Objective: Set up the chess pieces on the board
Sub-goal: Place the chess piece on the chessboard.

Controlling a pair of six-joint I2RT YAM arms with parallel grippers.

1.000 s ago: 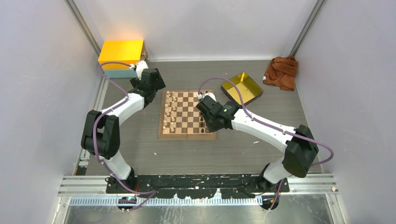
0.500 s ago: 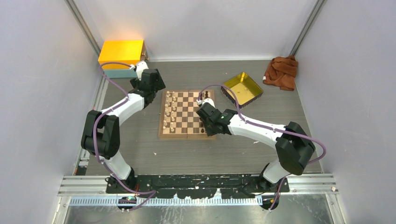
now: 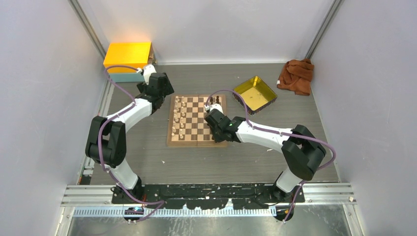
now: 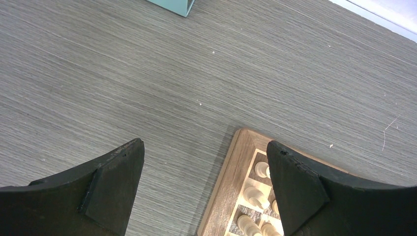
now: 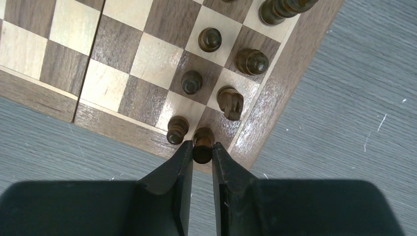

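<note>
My right gripper (image 5: 201, 146) is clamped on a dark piece (image 5: 203, 136), a finger pressed to either side, over the corner square of the board (image 5: 44, 96). Only its top and a sliver of its body show between the fingers. I cannot say which chessman it is, nor whether its base touches the square. Just beside it stands a dark pawn (image 5: 177, 129), with a dark knight (image 5: 230, 102) one square on. More dark pieces (image 5: 282, 9) run off the upper edge of the wrist view, cut off. From above, my right wrist covers that near right corner of the board, and the held piece is hidden there. My left gripper (image 4: 205, 145) hangs wide open over the table (image 4: 147, 73), just off another board corner. Its camera catches only that corner and a few pale pieces (image 4: 255, 195), partly behind the right finger. A teal box (image 4: 172, 4) is clipped at the top edge. The pale rows on the board's left side are too small overhead to identify.
</note>
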